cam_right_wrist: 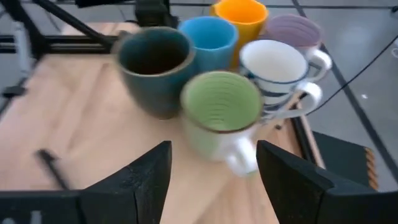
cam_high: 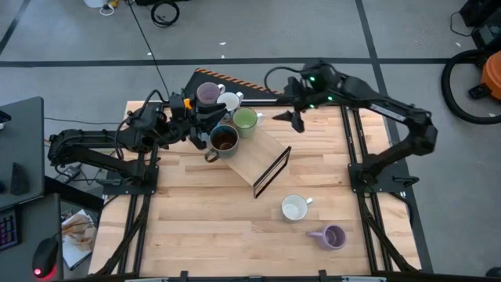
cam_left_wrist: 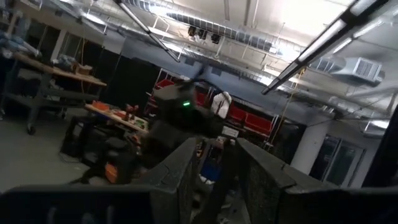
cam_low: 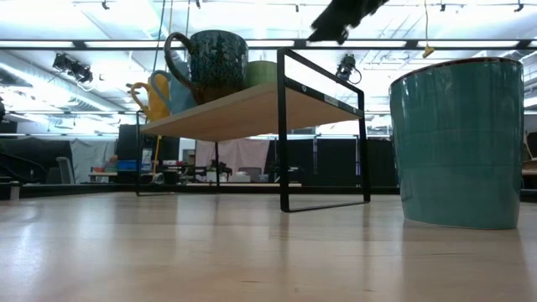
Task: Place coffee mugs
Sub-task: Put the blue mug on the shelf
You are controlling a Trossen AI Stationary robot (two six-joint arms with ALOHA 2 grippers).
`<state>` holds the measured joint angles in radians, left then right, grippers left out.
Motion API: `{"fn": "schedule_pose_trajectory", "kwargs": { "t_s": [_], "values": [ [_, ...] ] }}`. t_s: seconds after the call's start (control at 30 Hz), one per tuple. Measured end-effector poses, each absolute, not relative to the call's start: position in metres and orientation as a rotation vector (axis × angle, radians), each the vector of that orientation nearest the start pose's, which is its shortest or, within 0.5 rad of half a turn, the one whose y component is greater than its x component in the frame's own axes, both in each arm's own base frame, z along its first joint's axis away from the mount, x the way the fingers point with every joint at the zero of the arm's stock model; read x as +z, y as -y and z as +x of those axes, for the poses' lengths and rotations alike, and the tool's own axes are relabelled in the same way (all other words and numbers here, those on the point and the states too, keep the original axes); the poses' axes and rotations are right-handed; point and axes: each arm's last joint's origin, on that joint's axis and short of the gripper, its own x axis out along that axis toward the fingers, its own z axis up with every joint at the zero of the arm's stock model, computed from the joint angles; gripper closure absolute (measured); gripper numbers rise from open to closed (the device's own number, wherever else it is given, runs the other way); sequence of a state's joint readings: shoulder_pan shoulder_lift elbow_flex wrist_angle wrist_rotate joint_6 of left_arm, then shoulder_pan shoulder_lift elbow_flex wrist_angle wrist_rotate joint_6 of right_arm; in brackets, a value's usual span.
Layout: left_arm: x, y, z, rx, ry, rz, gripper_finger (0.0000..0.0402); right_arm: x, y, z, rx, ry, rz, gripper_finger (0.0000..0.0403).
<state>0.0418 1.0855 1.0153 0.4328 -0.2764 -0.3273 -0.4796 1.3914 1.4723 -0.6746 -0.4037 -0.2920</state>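
Shelf: a small wooden shelf [cam_high: 249, 157] on a black frame stands on the wooden surface [cam_high: 203, 227], six mugs crowded at its far end
High view: green mug [cam_high: 245, 120], dark brown mug [cam_high: 224, 140], a white mug [cam_high: 229, 101] and a lavender mug [cam_high: 208, 94] show; the left arm covers the rest of the cluster
Right wrist view: here the orange mug [cam_right_wrist: 239, 17] and light blue mug [cam_right_wrist: 208, 37] show plainly, behind the dark brown and green ones
Right gripper [cam_high: 297, 123]: hovers just beside the green mug, fingers [cam_right_wrist: 140, 177] part open, grasping nothing
Left gripper [cam_high: 197, 124]: among the mugs at the shelf's far end; its wrist view looks up at the ceiling, and whether its fingers grip anything cannot be told
Off the shelf: a second white mug [cam_high: 294, 207] and second lavender mug [cam_high: 332, 236] stand on the surface near the front right
Low view: one mug [cam_low: 457, 143] looms close on the surface, looking teal
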Motion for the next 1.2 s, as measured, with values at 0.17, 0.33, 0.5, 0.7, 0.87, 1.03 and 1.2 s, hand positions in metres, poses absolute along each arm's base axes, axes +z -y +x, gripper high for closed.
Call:
{"fn": "schedule_pose_trajectory", "kwargs": {
  "t_s": [0.17,0.33,0.5,0.7,0.87,1.03,1.2],
  "values": [
    [0.413,-0.018,0.235,0.236,0.420,-0.449,0.0285,0.401,0.085,0.245,0.051,-0.601,0.017,0.0167],
    [0.411,-0.018,0.237,0.230,0.416,-0.493,0.0285,0.393,0.050,0.237,0.103,-0.759,0.048,0.0173],
    [0.410,-0.018,0.239,0.237,0.411,-0.499,0.0285,0.383,0.018,0.238,0.193,-0.894,0.066,0.0174],
    [0.410,-0.019,0.238,0.257,0.433,-0.580,0.0285,0.373,-0.014,0.240,0.254,-0.999,0.047,0.0174],
    [0.410,-0.019,0.238,0.257,0.435,-0.588,0.0285,0.349,-0.040,0.238,0.333,-1.026,0.001,0.0174],
    [0.410,-0.020,0.238,0.282,0.438,-0.599,0.0285,0.317,-0.066,0.236,0.449,-1.023,-0.060,0.0174],
    [0.409,-0.020,0.238,0.291,0.434,-0.601,0.0285,0.297,-0.091,0.236,0.552,-0.999,-0.104,0.0175]
  ]
}}
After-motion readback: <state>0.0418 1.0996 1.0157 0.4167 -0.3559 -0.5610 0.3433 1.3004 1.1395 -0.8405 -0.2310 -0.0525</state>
